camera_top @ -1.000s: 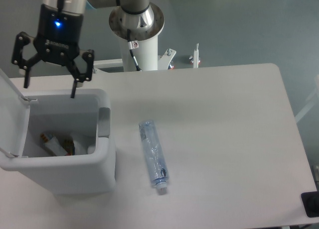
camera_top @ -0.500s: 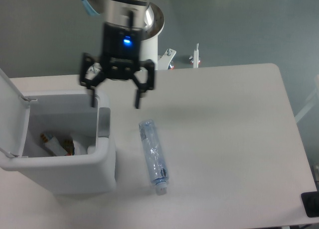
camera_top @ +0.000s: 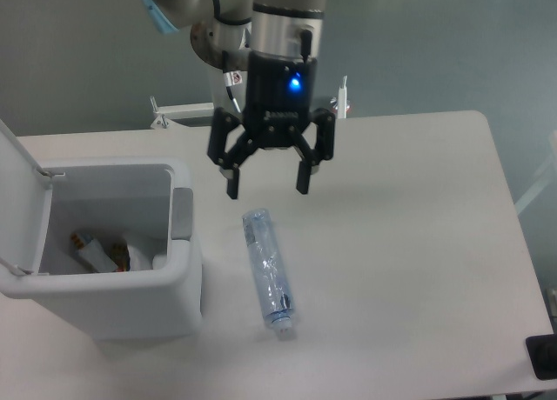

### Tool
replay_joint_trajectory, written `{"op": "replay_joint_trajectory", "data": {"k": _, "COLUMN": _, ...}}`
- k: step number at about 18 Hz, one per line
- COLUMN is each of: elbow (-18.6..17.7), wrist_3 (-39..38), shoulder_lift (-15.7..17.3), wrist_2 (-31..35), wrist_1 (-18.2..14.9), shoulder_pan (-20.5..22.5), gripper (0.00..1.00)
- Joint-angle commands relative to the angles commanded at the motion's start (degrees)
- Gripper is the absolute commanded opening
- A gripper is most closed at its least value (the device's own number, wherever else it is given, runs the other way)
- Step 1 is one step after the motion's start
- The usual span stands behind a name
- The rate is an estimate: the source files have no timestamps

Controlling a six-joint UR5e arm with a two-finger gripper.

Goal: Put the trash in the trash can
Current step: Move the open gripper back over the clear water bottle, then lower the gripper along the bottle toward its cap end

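Gripper [camera_top: 267, 187] now above bottle [camera_top: 269, 269], seemingly empty.

From my remote station, the fixed overhead camera shows a white desk [camera_top: 409, 243] with rounded corners filling most of the view, lit evenly from above with soft shadows. Behind it I see a dull grey-green floor [camera_top: 435, 43], with a bright streak of reflected light near the top edge. A pale bar [camera_top: 533, 196] slants past the desk's right side. A small dark object [camera_top: 543, 358] sits at the lower right corner; I cannot tell what it is.
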Motion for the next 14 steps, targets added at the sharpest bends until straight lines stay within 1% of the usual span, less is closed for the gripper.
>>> {"op": "replay_joint_trajectory", "data": {"k": 3, "elbow": 0.00, "wrist_3": 0.44, "shoulder_lift": -0.09, "wrist_2": 0.00, "wrist_1": 0.09, "shoulder_pan": 0.35, "gripper": 1.00}}
{"op": "replay_joint_trajectory", "data": {"k": 8, "elbow": 0.97, "wrist_3": 0.79, "shoulder_lift": -1.93, "wrist_2": 0.09, "wrist_1": 0.18, "shoulder_pan": 1.06, "gripper": 1.00}}
{"op": "replay_joint_trajectory", "data": {"k": 10, "elbow": 2.02, "wrist_3": 0.79, "shoulder_lift": -3.42, "wrist_2": 0.00, "wrist_1": 1.40, "shoulder_pan": 1.06, "gripper": 1.00}}
{"op": "replay_joint_trajectory", "data": {"k": 14, "elbow": 4.30, "wrist_3": 1.49, "shoulder_lift": -6.67, "wrist_2": 0.26, "wrist_1": 1.58, "shoulder_pan": 0.71, "gripper": 1.00}}
